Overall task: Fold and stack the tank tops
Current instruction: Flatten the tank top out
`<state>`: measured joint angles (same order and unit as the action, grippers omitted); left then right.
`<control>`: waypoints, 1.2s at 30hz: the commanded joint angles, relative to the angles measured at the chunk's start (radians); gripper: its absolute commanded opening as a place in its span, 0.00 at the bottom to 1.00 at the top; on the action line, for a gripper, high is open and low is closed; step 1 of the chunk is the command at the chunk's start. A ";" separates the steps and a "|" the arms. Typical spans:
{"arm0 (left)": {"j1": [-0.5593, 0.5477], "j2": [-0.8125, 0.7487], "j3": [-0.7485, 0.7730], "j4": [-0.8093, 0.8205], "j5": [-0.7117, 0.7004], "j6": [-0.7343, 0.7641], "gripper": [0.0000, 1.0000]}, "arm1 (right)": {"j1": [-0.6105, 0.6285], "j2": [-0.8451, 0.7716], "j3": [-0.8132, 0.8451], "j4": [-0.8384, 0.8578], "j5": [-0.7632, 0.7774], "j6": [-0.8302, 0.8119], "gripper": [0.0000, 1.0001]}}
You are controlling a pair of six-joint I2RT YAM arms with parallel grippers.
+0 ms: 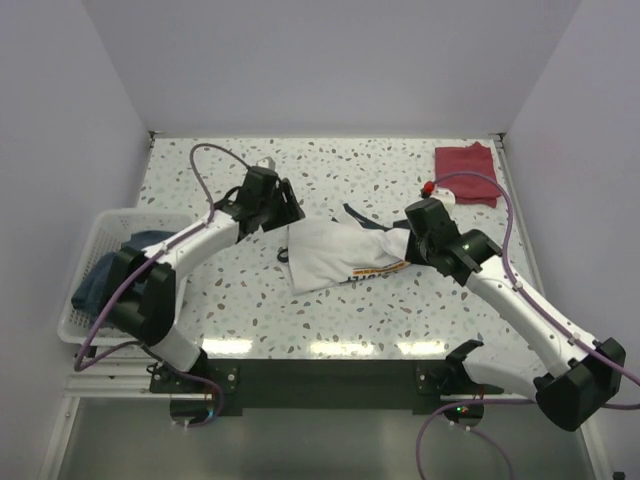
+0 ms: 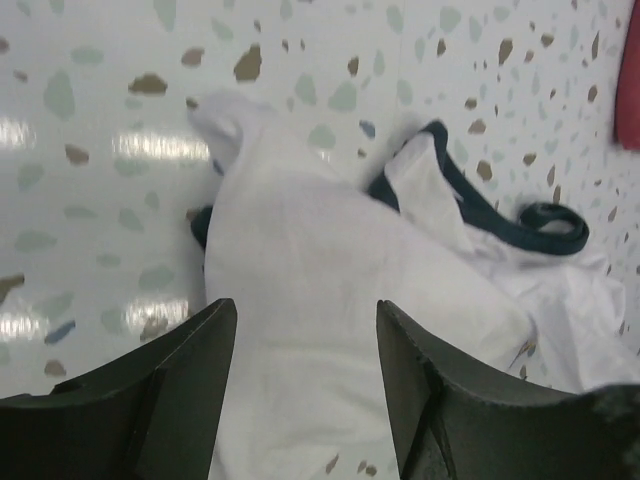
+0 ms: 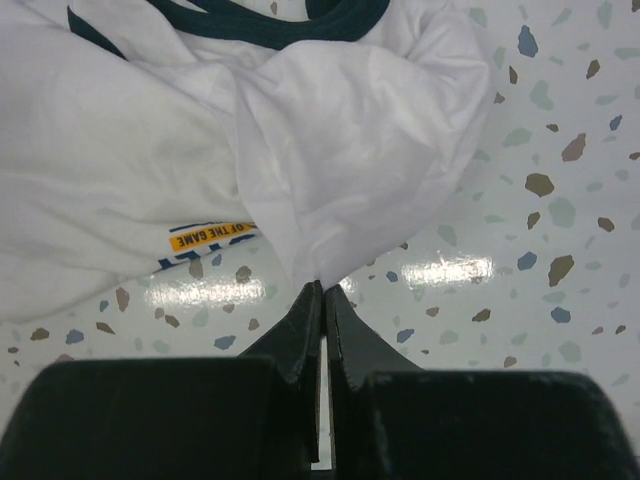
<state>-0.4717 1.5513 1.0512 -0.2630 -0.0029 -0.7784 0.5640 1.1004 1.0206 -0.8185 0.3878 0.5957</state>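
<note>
Though bolted side by side at the near edge, bend toward each other over the speckled tabletop (image 1: 330, 330). Beside the tabletop's left edge: a white slatted basket (image 1: 105, 225) with dark blue cloth (image 1: 140, 241) inside. Mid-tabletop, crumpled and part-folded: the white tank top (image 1: 335, 258), navy trim showing at its far edge, blue-yellow print toward its right end. At that right end, right claw (image 3: 322, 292) pressed together, clamped on a pinch of the white fabric just beside the orange strip of the print. At the left end, left claw (image 2: 305, 330) spread apart, straddling the white cloth from above; contact with the fabric impossible to tell. Farther back, in the far right corner and well apart from everything else: the dark red tank top (image 1: 466, 160), lying flat in a rough rectangle.
</note>
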 commanded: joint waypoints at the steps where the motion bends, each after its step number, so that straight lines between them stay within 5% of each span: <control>1: 0.037 0.139 0.168 -0.021 -0.052 0.059 0.63 | -0.007 -0.023 -0.002 0.012 0.046 0.023 0.00; 17: 0.087 0.480 0.389 -0.022 0.089 0.091 0.63 | -0.044 -0.016 0.090 0.033 0.045 -0.028 0.00; 20: 0.096 0.516 0.429 -0.009 0.106 0.080 0.47 | -0.065 0.029 0.119 0.073 0.020 -0.040 0.00; 24: 0.111 0.552 0.518 -0.007 0.101 0.082 0.09 | -0.128 0.145 0.217 0.142 -0.076 -0.062 0.00; 26: 0.122 0.570 0.587 0.013 0.130 0.085 0.00 | -0.176 0.254 0.336 0.173 -0.148 -0.076 0.00; 30: 0.154 0.589 0.716 0.042 0.168 0.087 0.00 | -0.245 0.464 0.622 0.215 -0.243 -0.097 0.00; 36: 0.257 0.629 1.149 -0.025 0.208 0.079 0.00 | -0.308 0.731 1.240 0.157 -0.296 -0.131 0.00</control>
<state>-0.2947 2.2002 1.9709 -0.3191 0.1608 -0.7101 0.2897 1.8053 2.0197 -0.6819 0.1509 0.5045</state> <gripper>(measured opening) 0.027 0.014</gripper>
